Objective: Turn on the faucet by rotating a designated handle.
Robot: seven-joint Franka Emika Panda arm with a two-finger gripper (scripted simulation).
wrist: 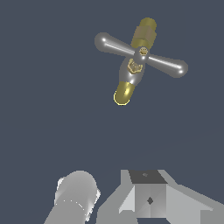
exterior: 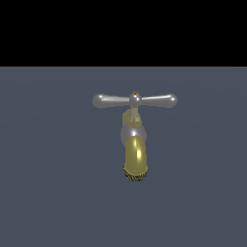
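Well, going from the exterior view's left to its right, the slim glossy silver crossbar handle (exterior: 135, 100) comes first: one tapered arm ends in a rounded bulb on the left, the small gold-tipped hub sits in the middle, and the other arm reaches to a bulb on the right, lying roughly level. Below the hub hangs the rest of the small gold-and-silver faucet (exterior: 134, 144): gold stem, silver ball joint, then the shiny gold curved spout with its rough dark-speckled nozzle rim facing the camera. It stands alone on the flat dark blue-grey surface (exterior: 48, 193).

From the wrist view, the faucet (wrist: 133, 65) and handle (wrist: 141, 55) sit well apart from the pale grey gripper (wrist: 131, 199), whose parts show only at the frame edge; I cannot tell whether its fingers are apart or together. Nothing touches the handle.
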